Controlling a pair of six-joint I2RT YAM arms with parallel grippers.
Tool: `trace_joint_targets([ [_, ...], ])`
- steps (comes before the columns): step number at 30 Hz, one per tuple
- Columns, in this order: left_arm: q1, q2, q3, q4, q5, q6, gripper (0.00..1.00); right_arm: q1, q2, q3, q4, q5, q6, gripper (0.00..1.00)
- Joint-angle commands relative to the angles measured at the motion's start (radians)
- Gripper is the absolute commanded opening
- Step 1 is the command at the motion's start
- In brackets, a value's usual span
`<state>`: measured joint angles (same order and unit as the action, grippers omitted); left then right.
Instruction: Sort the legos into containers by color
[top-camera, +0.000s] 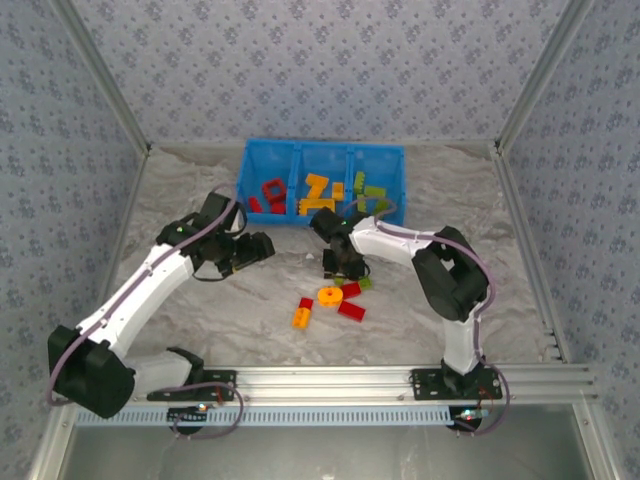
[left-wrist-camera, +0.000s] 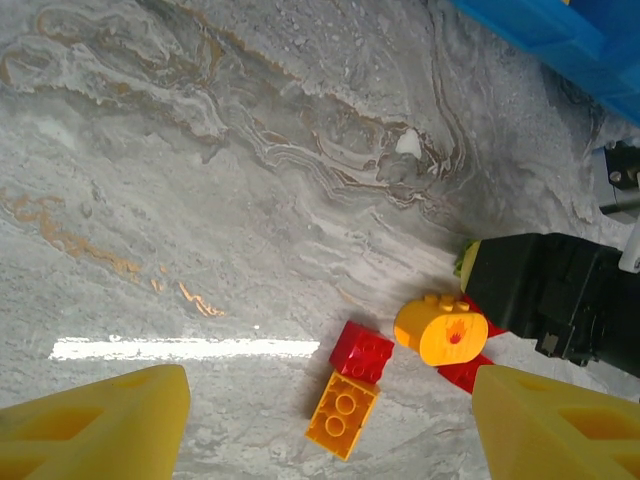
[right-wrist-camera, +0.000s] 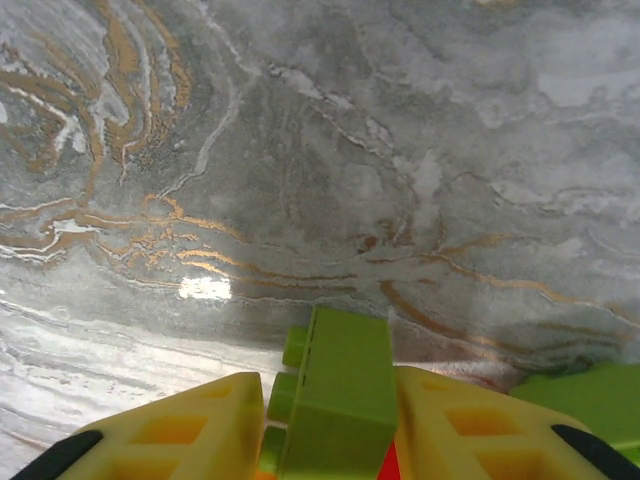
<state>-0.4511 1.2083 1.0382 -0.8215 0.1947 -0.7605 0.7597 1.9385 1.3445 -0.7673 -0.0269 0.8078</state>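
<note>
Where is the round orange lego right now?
The round orange lego lies on the table near the top view's centre, beside the right gripper and a small red brick.

Bright, even light falls from overhead. The marbled surface carries a white streak of glare in the left wrist view and a smaller bright patch in the right wrist view. Shadows are soft-edged. Closest to the lens, the green lego looks slightly blurred. The top view is coarse.

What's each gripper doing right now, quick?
Left gripper: open, holding nothing.
Right gripper: closed on a lime green brick.
</note>
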Motion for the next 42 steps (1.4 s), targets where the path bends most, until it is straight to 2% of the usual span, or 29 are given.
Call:
trace_joint_targets([
  [1,0.003,-0.012,-0.002,0.010,0.023,0.007,0.75,-0.006,0.010,0.025,-0.010,0.006,0.010,0.30],
  [5,-0.004,-0.002,0.002,0.031,0.036,0.013,0.75,-0.006,-0.021,0.046,-0.037,0.054,-0.011,0.18],
  [9,-0.012,0.017,-0.006,0.073,0.075,0.018,0.75,-0.023,-0.120,0.091,-0.126,0.156,-0.084,0.16],
  [12,-0.015,0.038,0.003,0.093,0.075,0.017,0.74,-0.110,-0.175,0.130,-0.172,0.203,-0.170,0.16],
  [15,-0.018,0.054,0.016,0.111,0.072,0.008,0.74,-0.233,-0.167,0.159,-0.132,0.161,-0.255,0.16],
  [20,-0.027,0.075,0.041,0.110,0.069,0.012,0.74,-0.367,0.023,0.380,-0.108,0.054,-0.337,0.15],
  [26,-0.035,0.073,0.056,0.095,0.060,0.008,0.74,-0.442,0.280,0.695,-0.205,0.029,-0.345,0.17],
  [30,-0.052,0.071,0.059,0.064,0.063,0.022,0.74,-0.451,0.383,0.799,-0.237,0.009,-0.330,0.17],
  [33,-0.073,0.088,0.047,0.028,0.101,0.053,0.74,-0.448,0.413,0.805,-0.234,0.006,-0.319,0.20],
  [36,-0.137,0.098,0.034,-0.016,0.104,0.112,0.74,-0.447,0.416,0.792,-0.218,-0.002,-0.322,0.24],
  [38,-0.198,0.103,0.021,-0.046,0.079,0.145,0.74,-0.448,0.415,0.794,-0.217,-0.002,-0.328,0.31],
  [42,-0.305,0.125,-0.014,-0.069,0.035,0.174,0.75,-0.445,0.402,0.818,-0.243,-0.007,-0.337,0.50],
])
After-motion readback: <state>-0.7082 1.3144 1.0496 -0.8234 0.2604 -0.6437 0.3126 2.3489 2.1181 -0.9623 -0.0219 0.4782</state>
